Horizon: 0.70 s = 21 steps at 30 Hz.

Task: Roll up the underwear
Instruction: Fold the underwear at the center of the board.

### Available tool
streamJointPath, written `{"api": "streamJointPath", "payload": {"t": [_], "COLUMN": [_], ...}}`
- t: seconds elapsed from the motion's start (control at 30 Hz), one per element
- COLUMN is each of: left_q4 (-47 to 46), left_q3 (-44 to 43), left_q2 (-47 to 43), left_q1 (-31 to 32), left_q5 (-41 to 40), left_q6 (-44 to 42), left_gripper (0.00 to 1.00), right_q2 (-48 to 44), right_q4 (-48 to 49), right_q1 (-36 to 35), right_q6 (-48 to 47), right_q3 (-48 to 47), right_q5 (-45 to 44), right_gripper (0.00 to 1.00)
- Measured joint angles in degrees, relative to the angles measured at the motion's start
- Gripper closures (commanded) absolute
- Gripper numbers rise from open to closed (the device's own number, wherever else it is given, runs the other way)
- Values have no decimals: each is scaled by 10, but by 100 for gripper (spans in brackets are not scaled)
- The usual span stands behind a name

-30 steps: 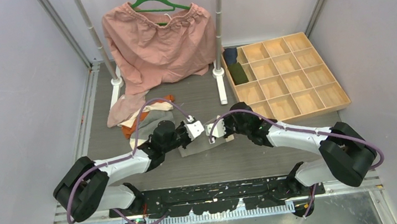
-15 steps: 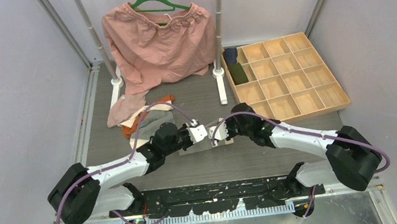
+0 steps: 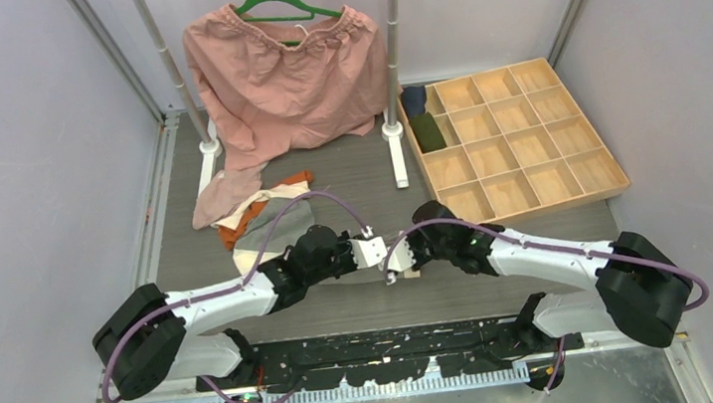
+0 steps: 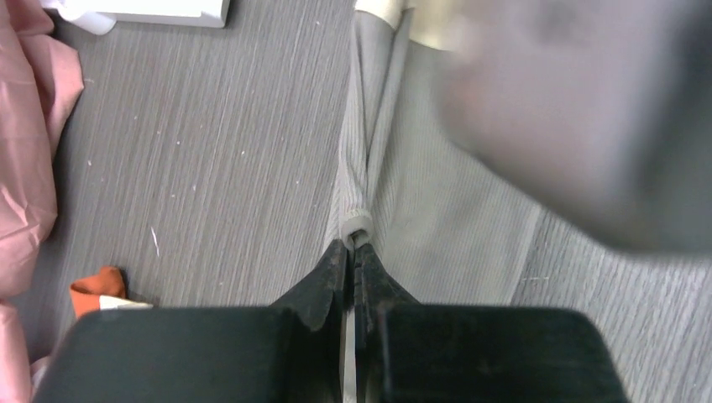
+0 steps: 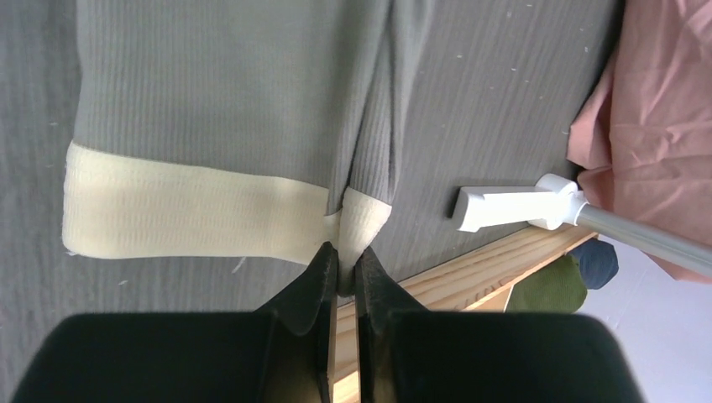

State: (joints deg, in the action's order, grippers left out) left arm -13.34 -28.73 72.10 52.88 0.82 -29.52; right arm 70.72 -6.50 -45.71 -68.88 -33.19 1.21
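A grey ribbed underwear (image 4: 437,210) with a cream waistband (image 5: 193,201) lies spread on the table. Both arms cover most of it in the top view. My left gripper (image 4: 354,248) is shut on a raised fold at one edge of the underwear. My right gripper (image 5: 340,252) is shut on the cream waistband, where the grey cloth (image 5: 227,84) bunches into a pleat. In the top view the left gripper (image 3: 375,252) and right gripper (image 3: 391,263) nearly touch mid-table. More underwear in pink, cream, orange and grey lies in a pile (image 3: 244,213) at the back left.
A wooden compartment tray (image 3: 525,134) sits at the right, holding a dark green roll (image 3: 428,132) and a navy roll (image 3: 413,98). A salmon-pink garment (image 3: 285,79) hangs from a green hanger on the rack, whose white foot (image 3: 396,157) stands just behind the grippers.
Both grippers have drawn toward the near edge of the table. Both have kept their hold on the grey underwear.
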Motion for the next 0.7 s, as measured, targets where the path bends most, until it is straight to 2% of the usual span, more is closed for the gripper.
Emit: {"api": "streamJointPath", "payload": {"t": [0.37,0.7], "left_q4": [32,0], "left_q3": [0,-3], "left_q2": [-7,-16], "left_q1": [4,7], "left_q5": [-20,-45], "left_q6": [1,5], "left_gripper": [99,99], "right_q2": [-25,-38], "right_q4": [-13,-7], "right_q1": [-103,-67], "right_q6": [20,-23], "right_q3": [15,-3], "right_q5": [-94,-114], "right_gripper": [99,99]}}
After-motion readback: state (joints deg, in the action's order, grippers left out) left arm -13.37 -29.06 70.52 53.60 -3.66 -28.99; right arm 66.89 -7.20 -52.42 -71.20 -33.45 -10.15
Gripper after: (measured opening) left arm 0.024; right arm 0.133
